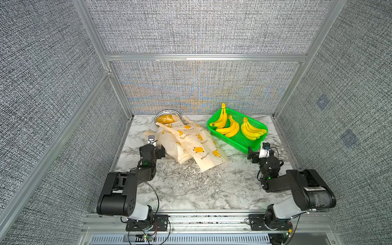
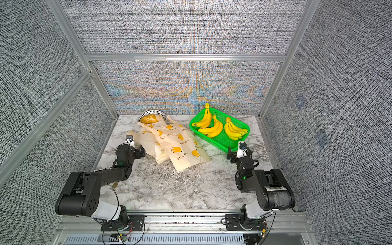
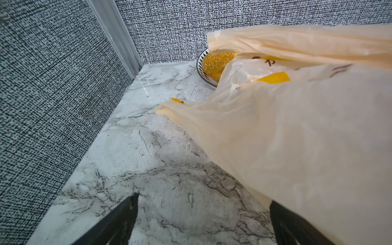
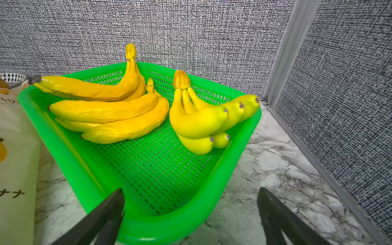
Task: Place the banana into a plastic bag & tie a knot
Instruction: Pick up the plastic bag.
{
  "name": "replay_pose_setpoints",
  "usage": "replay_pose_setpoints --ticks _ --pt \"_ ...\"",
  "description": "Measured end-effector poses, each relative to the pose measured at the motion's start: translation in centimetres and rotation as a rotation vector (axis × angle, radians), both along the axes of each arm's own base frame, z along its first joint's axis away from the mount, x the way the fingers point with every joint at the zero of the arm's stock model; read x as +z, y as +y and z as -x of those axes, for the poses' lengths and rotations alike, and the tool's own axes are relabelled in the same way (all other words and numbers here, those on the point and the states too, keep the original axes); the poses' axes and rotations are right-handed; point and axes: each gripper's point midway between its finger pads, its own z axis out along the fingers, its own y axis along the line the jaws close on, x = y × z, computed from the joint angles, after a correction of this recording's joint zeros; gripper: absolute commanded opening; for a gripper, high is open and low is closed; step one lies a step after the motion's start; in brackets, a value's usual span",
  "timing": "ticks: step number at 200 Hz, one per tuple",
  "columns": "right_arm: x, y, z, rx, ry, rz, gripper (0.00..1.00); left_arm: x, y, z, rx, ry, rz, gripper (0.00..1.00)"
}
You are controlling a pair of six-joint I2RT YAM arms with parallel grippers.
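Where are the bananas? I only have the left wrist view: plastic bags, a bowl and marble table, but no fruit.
Observer: Three bunches of bananas lie in a green basket at the far right of the table.
Operator: Is the right hand anywhere near it?
Observer: Yes. The right hand is open and empty, at the basket's near corner.
Operator: How far do the bags reach?
Observer: In both top views the banana-print plastic bags lie overlapping in a flat pile, from the bowl to the middle of the table, just left of the basket.
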Motion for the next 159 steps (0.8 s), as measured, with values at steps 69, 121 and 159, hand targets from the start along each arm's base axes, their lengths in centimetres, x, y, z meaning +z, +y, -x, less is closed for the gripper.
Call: replay_pose_setpoints --ticks 69,121,159 --pt "9.2 -0.2 1.8 -0.024 -0.174 -0.034 0.98 10.5 2.8 2.8 0.188 -0.136 0.061 0.99" --pt "16.9 0.7 4.4 0.028 -0.249 -0.206 0.98 18.6 4.5 8.5 0.323 -0.233 0.231 0.99" --pt "20.2 1.4 5.5 0.068 -0.189 -0.320 0.98 22.9 3.5 11.8 0.285 -0.270 0.403 0.99"
